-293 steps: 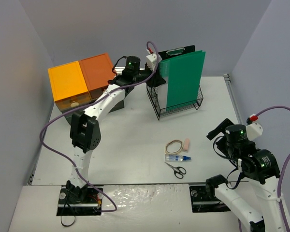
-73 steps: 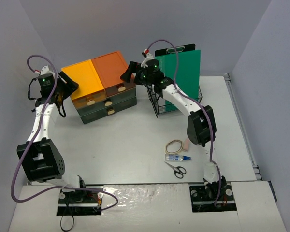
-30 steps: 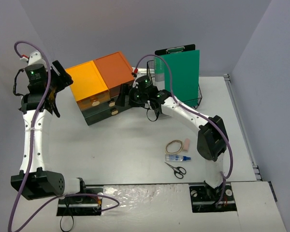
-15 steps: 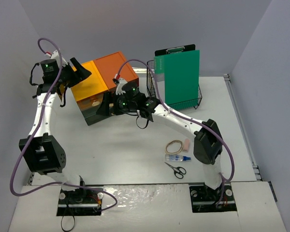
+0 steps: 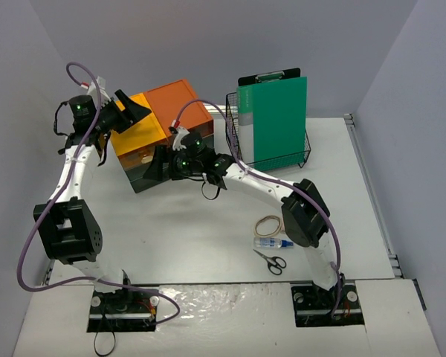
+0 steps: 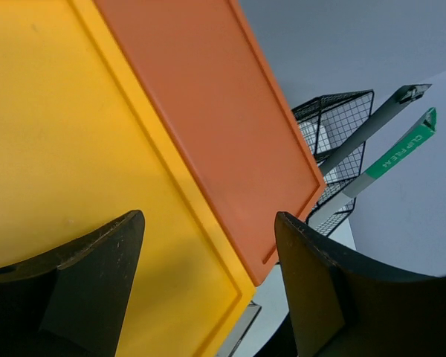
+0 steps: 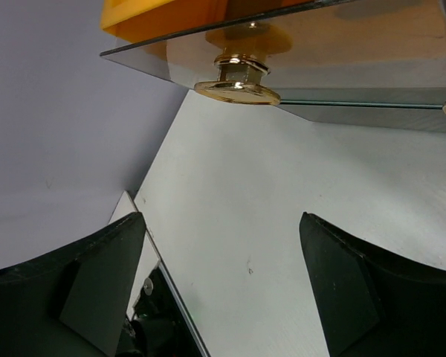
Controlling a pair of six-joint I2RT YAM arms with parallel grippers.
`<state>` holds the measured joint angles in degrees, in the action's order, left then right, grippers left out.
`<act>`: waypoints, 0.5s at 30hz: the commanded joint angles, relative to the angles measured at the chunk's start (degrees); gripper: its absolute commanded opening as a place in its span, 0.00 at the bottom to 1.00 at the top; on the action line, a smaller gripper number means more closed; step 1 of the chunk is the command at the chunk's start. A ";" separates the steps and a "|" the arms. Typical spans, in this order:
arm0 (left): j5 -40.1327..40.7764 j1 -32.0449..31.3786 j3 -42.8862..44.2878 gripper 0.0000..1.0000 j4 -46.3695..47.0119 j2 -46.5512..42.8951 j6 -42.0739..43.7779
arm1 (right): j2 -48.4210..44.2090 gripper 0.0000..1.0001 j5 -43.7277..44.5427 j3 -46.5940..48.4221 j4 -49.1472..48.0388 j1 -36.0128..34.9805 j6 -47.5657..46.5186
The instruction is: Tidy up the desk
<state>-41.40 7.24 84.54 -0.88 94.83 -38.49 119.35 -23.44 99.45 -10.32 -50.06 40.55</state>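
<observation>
The white desk (image 5: pixel 208 216) carries a dark drawer unit with a yellow top (image 5: pixel 137 134) and an orange top (image 5: pixel 180 104). My left gripper (image 5: pixel 131 110) hovers open just above the unit's top, by its back left corner. In the left wrist view the left gripper (image 6: pixel 208 217) shows the yellow top (image 6: pixel 74 149) and orange top (image 6: pixel 208 111) between its spread fingers, holding nothing. My right gripper (image 5: pixel 158 161) stands open low at the unit's front face. In the right wrist view the right gripper (image 7: pixel 221 217) sits over bare desk (image 7: pixel 282 223), below a gold drawer knob (image 7: pixel 238 85).
A black wire basket (image 5: pixel 245 160) holding an upright green clipboard (image 5: pixel 273 119) stands right of the drawers. A rubber band (image 5: pixel 267 224), a pink eraser (image 5: pixel 287 222), a small glue bottle (image 5: pixel 271 242) and scissors (image 5: pixel 270 260) lie on the near right. Grey walls close in on both sides.
My left gripper has come over the yellow top. My right gripper has slid left along the drawer unit's front and dropped lower. Both are now open.
</observation>
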 commanded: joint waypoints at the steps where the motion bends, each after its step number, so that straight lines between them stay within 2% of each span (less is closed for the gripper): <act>1: -1.75 0.84 -0.32 0.67 5.19 -0.27 -0.98 | -0.35 0.82 -1.60 3.30 -9.58 0.05 2.94; 8: 0.10 1.11 -2.85 0.67 4.40 0.03 -0.80 | 0.51 0.81 -1.32 4.18 -15.57 1.57 8.07; 15: 3.17 1.20 -5.30 0.67 1.00 -1.00 0.11 | 2.34 0.76 3.06 -2.28 -34.25 3.13 22.13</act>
<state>-41.40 7.88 80.88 3.45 95.54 -39.47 120.87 -23.19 99.18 -27.49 -47.91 52.98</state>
